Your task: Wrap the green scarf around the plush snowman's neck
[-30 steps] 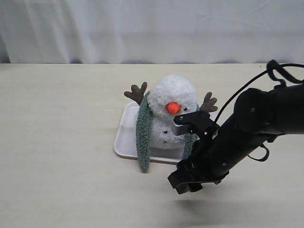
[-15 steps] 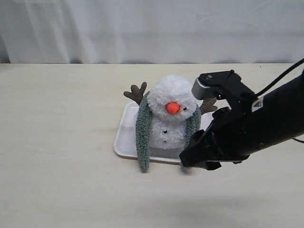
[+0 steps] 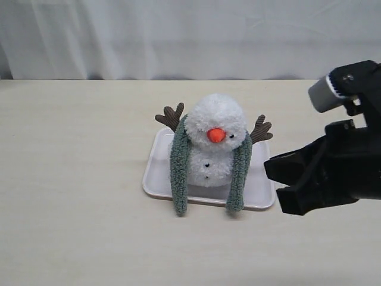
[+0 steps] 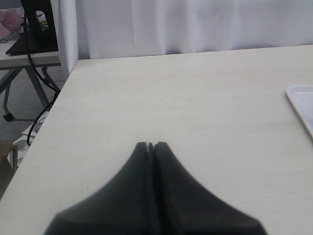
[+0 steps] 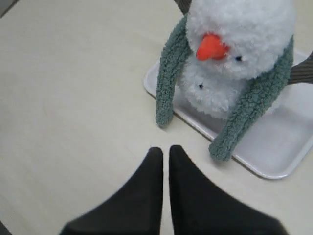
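Note:
The plush snowman (image 3: 217, 119) stands upright on a white tray (image 3: 156, 179). The green scarf (image 3: 178, 173) lies round the back of its neck, and both ends hang down its front, reaching the tray's front rim. My right gripper (image 3: 275, 182) hovers to the right of the tray, clear of the scarf. In the right wrist view, this gripper (image 5: 165, 148) is shut and holds nothing, with the snowman (image 5: 244, 29) and scarf (image 5: 168, 83) beyond it. The left gripper (image 4: 152, 144) is shut and empty over bare table, and it does not show in the exterior view.
Brown twig arms (image 3: 171, 114) stick out on both sides of the snowman's head. A corner of the tray (image 4: 301, 100) shows in the left wrist view. The table's edge (image 4: 46, 122) and a drop to the floor lie near the left gripper. A white curtain backs the table.
My right arm has drawn back to the right and upward, away from the snowman's front. The scarf's right end, first hidden behind the arm, now hangs free.

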Robot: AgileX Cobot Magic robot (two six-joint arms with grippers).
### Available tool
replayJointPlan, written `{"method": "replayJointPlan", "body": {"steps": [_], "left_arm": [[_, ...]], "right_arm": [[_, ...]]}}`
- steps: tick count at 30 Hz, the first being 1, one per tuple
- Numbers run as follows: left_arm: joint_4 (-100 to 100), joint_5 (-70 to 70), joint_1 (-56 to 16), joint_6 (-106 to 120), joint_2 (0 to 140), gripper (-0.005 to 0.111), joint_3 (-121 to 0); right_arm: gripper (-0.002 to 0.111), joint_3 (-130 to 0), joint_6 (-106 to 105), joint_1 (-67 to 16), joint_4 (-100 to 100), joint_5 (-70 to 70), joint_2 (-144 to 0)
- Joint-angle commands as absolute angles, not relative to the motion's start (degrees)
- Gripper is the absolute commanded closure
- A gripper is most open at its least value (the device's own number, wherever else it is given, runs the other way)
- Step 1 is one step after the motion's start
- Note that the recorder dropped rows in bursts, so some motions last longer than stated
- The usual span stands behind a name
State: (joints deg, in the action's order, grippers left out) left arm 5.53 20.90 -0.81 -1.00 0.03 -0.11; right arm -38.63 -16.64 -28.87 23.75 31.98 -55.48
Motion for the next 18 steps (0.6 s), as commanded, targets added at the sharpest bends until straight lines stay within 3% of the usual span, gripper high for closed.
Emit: {"method": "replayJointPlan", "body": {"steps": [1,18], "left_arm": [[5.46,20.34,-0.76,-0.98,0.00,0.107,0.00],[5.46,20.46,-0.76,-0.98,0.00,0.107,0.00]], "right_arm": [[0.104,-36.49,-17.26,-28.78,22.86,30.25,-49.69],[0.104,-34.96,-17.15,-28.78,22.86,38.23,-26.47]]}}
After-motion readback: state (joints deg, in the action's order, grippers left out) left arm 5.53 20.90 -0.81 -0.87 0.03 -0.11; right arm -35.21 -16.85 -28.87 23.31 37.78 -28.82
